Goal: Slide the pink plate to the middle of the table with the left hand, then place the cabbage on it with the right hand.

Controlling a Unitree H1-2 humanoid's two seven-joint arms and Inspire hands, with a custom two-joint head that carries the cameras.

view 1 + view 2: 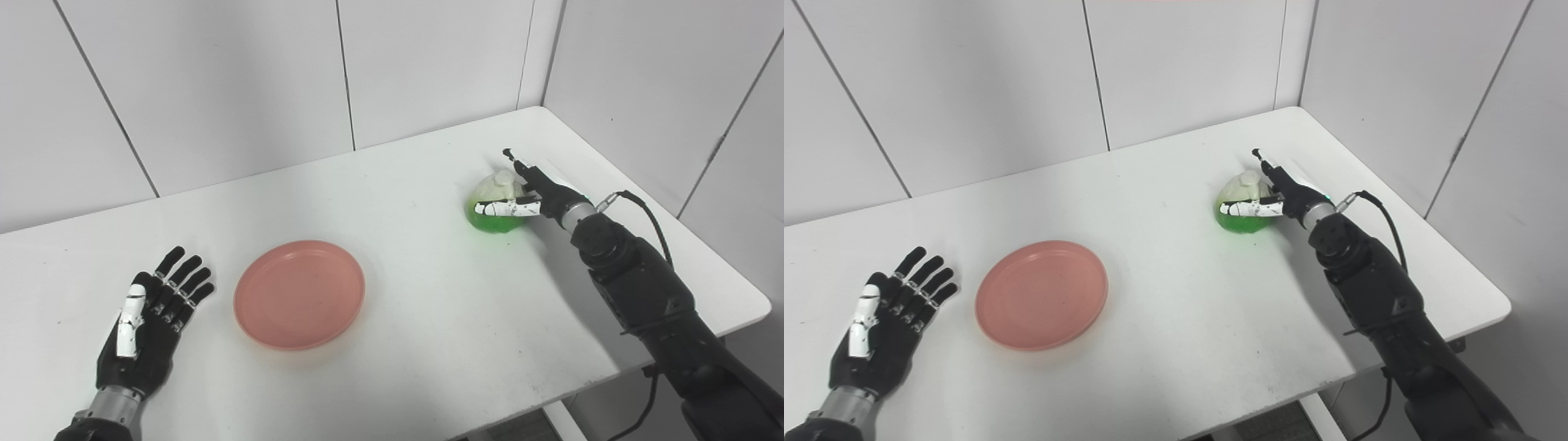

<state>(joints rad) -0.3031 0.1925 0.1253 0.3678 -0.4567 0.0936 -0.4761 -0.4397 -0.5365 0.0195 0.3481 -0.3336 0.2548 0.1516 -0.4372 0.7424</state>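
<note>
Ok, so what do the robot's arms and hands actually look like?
Both hands, left hand and right hand, are black with slim segmented fingers, each with a white speckled thumb. Silver metal wrist cuffs join bulky matte-black arms. A black cable with a silver plug loops beside the right wrist.

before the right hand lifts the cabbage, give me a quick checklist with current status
1. Pink plate empty and flat on the table: ok.
2. Plate near the table's middle: roughly, a little left of centre: ok.
3. Left hand open, resting apart from the plate: ok.
4. Right hand at the cabbage, thumb across its front: ok.
5. Fingers closed firmly behind the cabbage: not yet.
6. Path from cabbage to plate free of other things: ok.
</note>
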